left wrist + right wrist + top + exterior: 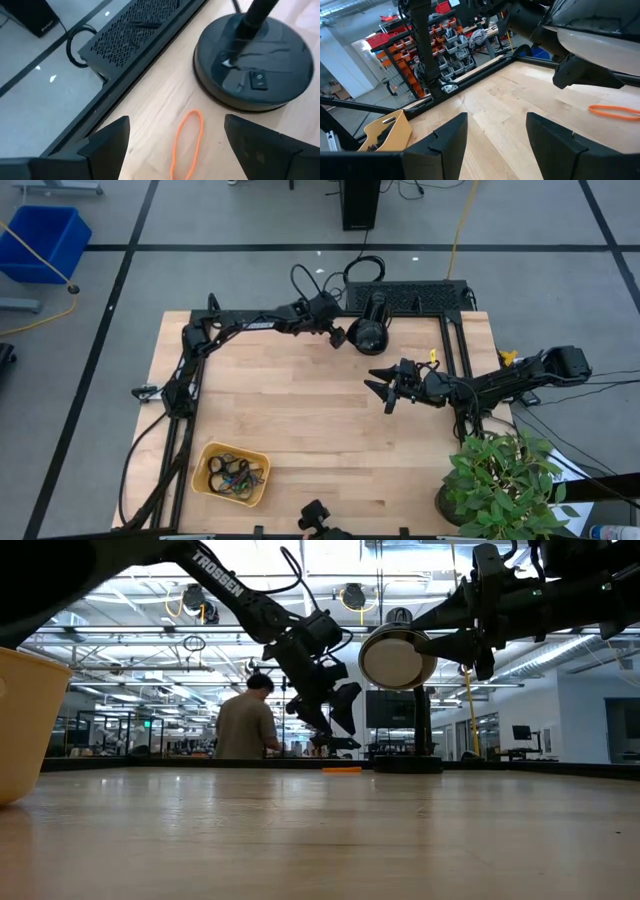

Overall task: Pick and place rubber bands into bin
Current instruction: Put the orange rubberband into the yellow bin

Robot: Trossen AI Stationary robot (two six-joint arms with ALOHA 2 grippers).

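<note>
One thin orange rubber band [187, 144] flat on pale wooden worktop [300, 400], beside round black lamp base [252, 62], directly beneath left gripper [175, 145], jaws apart. Several more bands heaped inside shallow orange-yellow plastic bin [205, 459] at near-left corner. Right gripper [385, 390] hovering mid-worktop, jaws apart, empty.

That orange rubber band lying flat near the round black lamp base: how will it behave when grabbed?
The thin orange rubber band loop will probably be floppy: it lies flat on the wooden table, so it may sag from one pinch point. It looks very light and may slide if nudged. The open left end effector straddles it; fingertips likely must reach the wood.
</note>
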